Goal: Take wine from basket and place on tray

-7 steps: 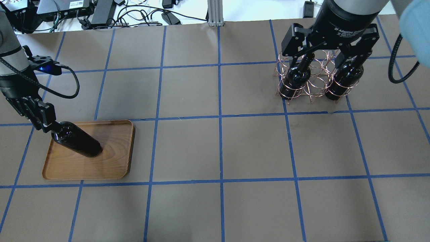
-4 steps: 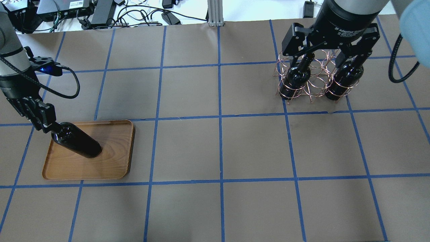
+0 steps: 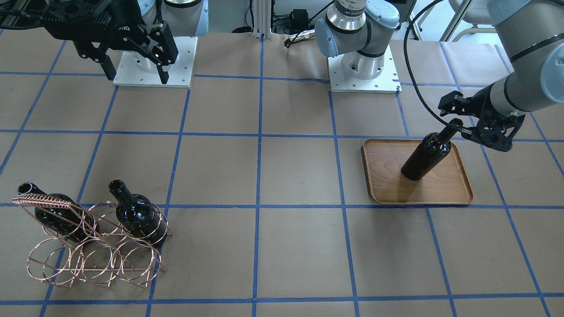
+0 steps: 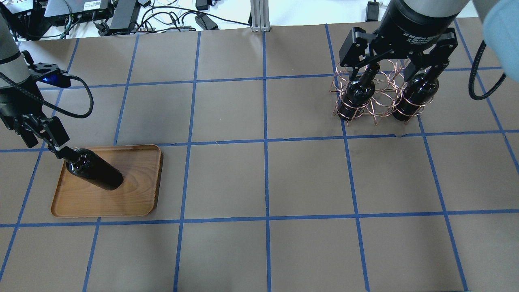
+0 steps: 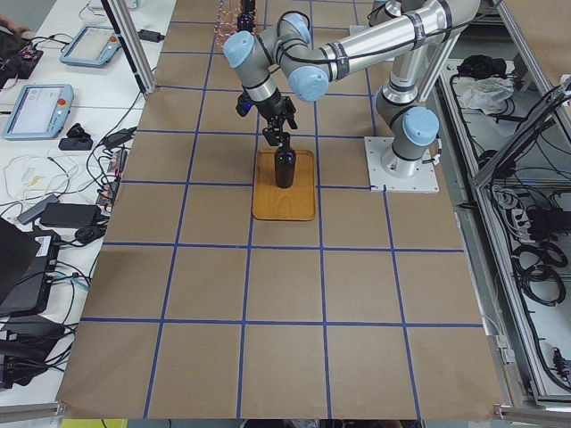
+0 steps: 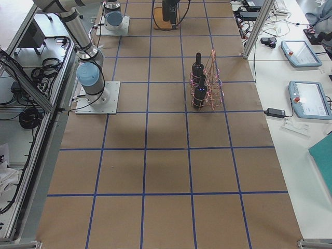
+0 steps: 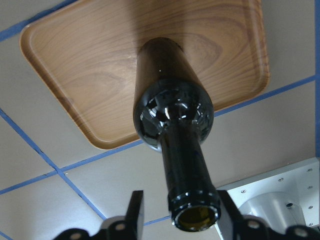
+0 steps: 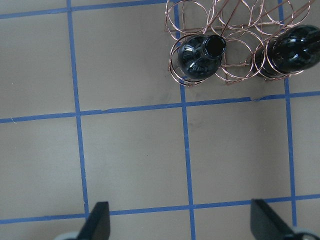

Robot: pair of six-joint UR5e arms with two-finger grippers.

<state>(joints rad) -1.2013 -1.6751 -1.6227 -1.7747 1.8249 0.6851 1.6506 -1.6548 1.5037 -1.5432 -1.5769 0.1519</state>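
Note:
One wine bottle point(image 4: 95, 172) stands upright on the wooden tray point(image 4: 134, 194), also seen in the front view point(image 3: 427, 156) and the left wrist view point(image 7: 172, 105). My left gripper point(image 4: 46, 145) is open, its fingers point(image 7: 134, 212) on either side of the bottle's mouth with a gap showing. Two more wine bottles point(image 4: 359, 91) point(image 4: 417, 95) stand in the copper wire basket point(image 4: 375, 97) at the far right. My right gripper point(image 4: 391, 67) hovers high above the table beside the basket, wide open and empty. Its wrist view looks down on the basket point(image 8: 225, 30).
The brown paper table carries a blue tape grid point(image 4: 265, 142). The arm bases point(image 3: 363, 70) stand on white plates at the robot's side. Cables and boxes point(image 4: 121, 14) lie beyond the far edge. Tablets point(image 6: 306, 98) lie on a side table.
My left gripper has let go of the bottle's neck and drawn back up toward its mouth. The bottle stays standing on the tray. The right arm has not moved.

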